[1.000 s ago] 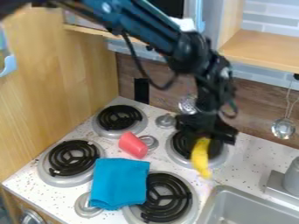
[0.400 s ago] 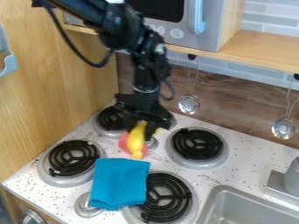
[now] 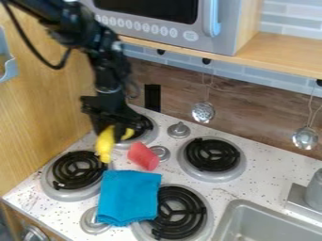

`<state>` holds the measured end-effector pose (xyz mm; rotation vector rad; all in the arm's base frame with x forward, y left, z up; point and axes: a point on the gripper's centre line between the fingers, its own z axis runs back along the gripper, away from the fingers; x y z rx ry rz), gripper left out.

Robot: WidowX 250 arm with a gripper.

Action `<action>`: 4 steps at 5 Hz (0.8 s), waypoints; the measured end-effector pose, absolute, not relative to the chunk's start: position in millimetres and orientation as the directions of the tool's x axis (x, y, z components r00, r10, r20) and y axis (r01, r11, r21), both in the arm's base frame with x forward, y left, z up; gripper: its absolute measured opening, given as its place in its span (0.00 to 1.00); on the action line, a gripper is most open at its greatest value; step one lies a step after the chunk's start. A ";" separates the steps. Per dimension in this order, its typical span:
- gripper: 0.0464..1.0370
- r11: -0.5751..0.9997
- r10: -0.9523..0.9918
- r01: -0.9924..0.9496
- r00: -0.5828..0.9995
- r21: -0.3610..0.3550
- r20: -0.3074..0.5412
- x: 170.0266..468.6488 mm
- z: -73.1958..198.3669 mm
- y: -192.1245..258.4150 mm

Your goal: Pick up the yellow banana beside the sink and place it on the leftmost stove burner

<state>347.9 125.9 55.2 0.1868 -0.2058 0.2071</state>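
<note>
- One curved yellow banana (image 3: 105, 143) hangs below the black two-finger gripper (image 3: 114, 128), at 9 o'clock in the view. It is gripped near its upper part, which leaves the long end pointing down toward 6 o'clock.
- A pinkish-red plastic cup (image 3: 143, 156) lies on its side at 4 o'clock from the banana, leaning its length along the counter, so it probably could roll.
- A bright blue folded cloth (image 3: 129, 196) lies flat at 5 o'clock from the banana, its right edge meeting a round black coil burner (image 3: 179, 212); its flatness probably keeps it steady.
- Beneath all this is a white speckled counter (image 3: 264, 174), with a grey sink (image 3: 234, 209) toward 5 o'clock.
- Toward 12 o'clock, a silver microwave (image 3: 170, 40) sits on a pale wooden shelf (image 3: 277, 49); a metal strainer (image 3: 203, 113) hangs at 2 o'clock against brown wood panelling (image 3: 252, 106).
</note>
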 end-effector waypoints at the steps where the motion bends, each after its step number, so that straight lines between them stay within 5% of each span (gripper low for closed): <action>1: 0.50 0.967 0.149 -0.195 0.955 0.163 0.258 345.3 50.5 158.1; 3: 0.50 0.980 0.073 -0.121 0.958 0.158 0.279 337.3 20.1 183.5; 4: 0.50 0.986 0.087 -0.115 0.971 0.117 0.225 335.1 -6.1 181.6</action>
